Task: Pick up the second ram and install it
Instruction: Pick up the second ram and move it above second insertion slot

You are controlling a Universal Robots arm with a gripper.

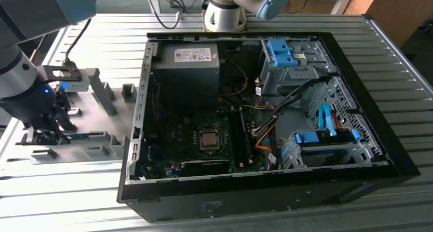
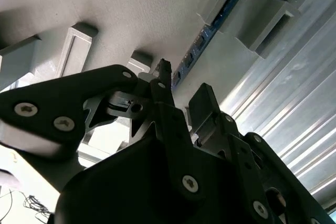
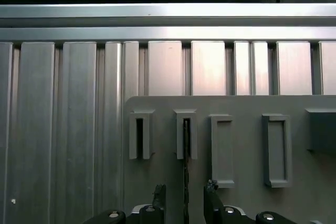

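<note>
Underneath everything, a ribbed metal surface (image 1: 81, 196). On it, toward the exterior view's right, a big black computer case (image 1: 271, 194) lying open. Inside, a grey power box (image 1: 186, 65) at the far end, a main board (image 1: 203, 158) in the middle, and light-blue drive clips (image 1: 281, 52) along the side at the exterior view's right. At the exterior view's left, the grey and blue arm (image 1: 20, 75) reaching down just beside the case. Below the arm, a flat grey holder plate (image 1: 95, 153) with raised slotted blocks, resting on the surface next to the case wall. Standing on edge in that plate, lodged in the slotted blocks, the second ram (image 2: 210, 30): a long thin blue board with dark chips, well outside the case and not yet in the main board. In the first wrist view, the same second ram (image 3: 186, 150) seen edge-on as a dark line running out of one slotted block. Smallest, the black pincer (image 3: 185, 188) lowered over the board, partly open, one finger (image 3: 159, 192) on each side of the thin edge, a clear gap on both sides, nothing gripped.
</note>
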